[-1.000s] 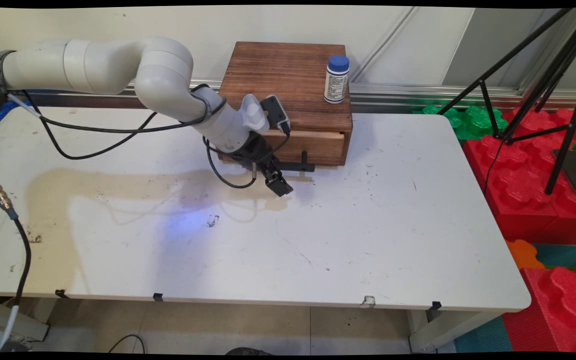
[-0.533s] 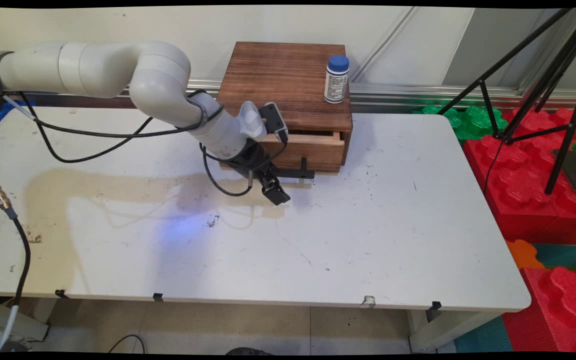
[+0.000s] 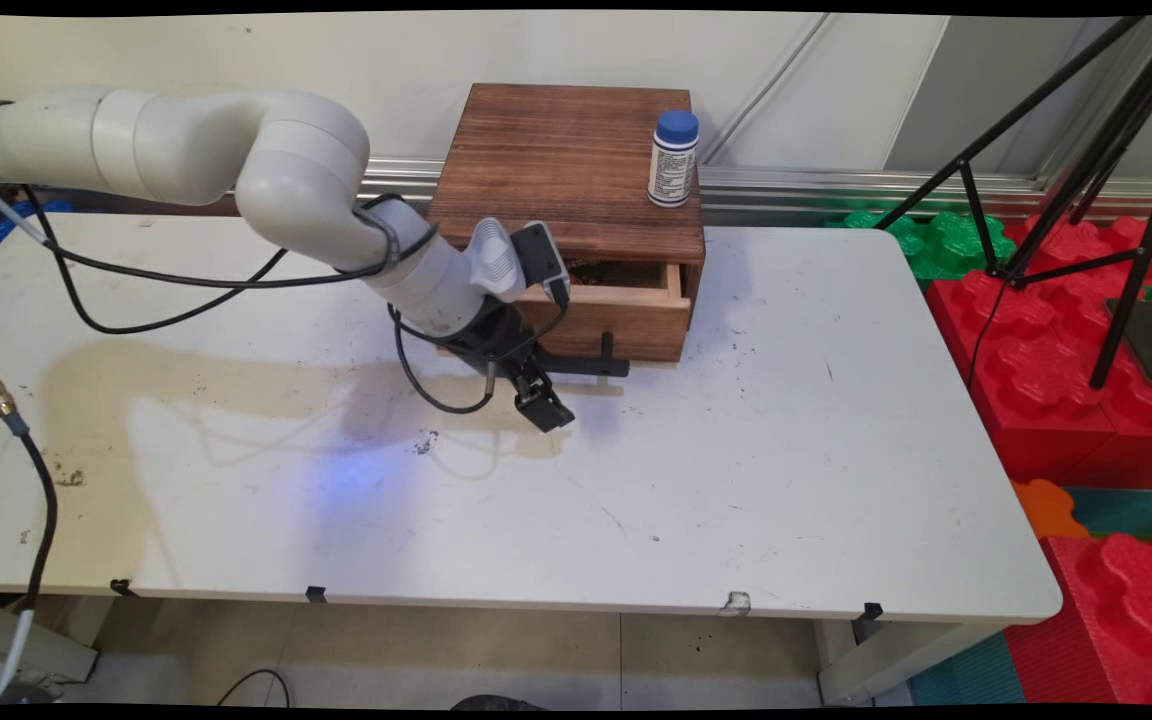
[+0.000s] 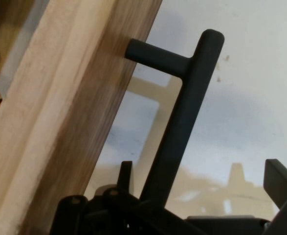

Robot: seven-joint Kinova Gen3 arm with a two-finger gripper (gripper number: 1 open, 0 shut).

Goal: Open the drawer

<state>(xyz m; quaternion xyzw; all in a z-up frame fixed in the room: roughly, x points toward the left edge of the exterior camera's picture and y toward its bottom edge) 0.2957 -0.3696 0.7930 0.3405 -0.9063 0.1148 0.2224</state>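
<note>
The white arm (image 3: 266, 180) comes in from the upper left of the frame, bends at a chunky elbow and slopes down toward the centre. Black cables (image 3: 176, 290) droop off it. The wrist tilts down and to the right, with the black claw (image 3: 536, 385) low at frame centre, its fingers wide open.

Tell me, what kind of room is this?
Probably a robot lab or workshop: a robot arm works at a scuffed white table, with tripod legs and big foam blocks beside it.
</note>
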